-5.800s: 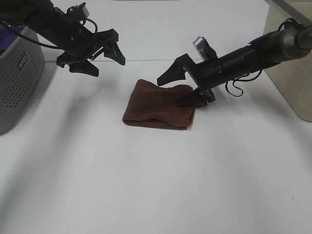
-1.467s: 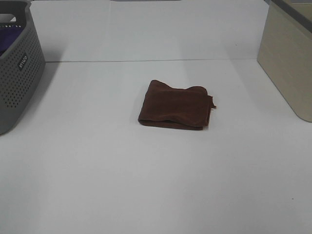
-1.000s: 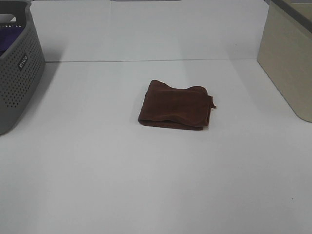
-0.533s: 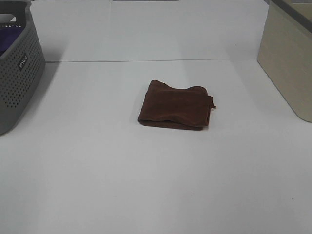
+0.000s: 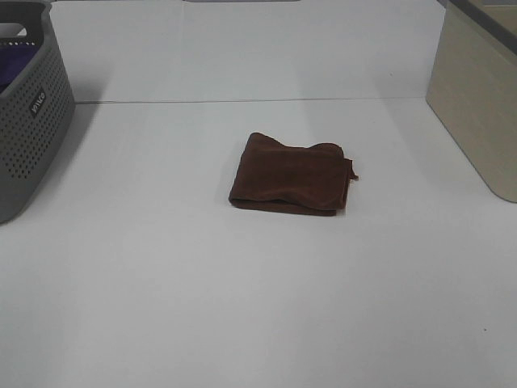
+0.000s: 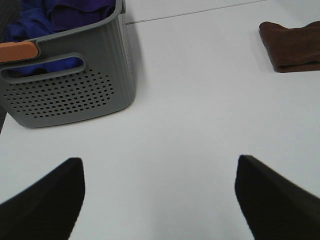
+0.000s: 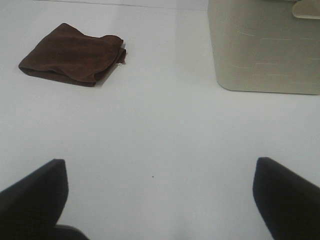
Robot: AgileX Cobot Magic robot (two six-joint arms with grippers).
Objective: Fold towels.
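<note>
The left gripper (image 6: 160,197) hangs over bare white table (image 6: 190,125) with its two dark fingertips (image 6: 42,200) spread wide apart and nothing between them. Off to one side stands a grey perforated basket (image 6: 70,90) with a cut-out handle and an orange strip on its rim — blue and purple cloth (image 6: 55,12) heaped inside it. Well apart from the basket, at the edge of the view, lies the folded reddish-brown towel (image 6: 292,45) — flat on the table, partly cut off.
</note>
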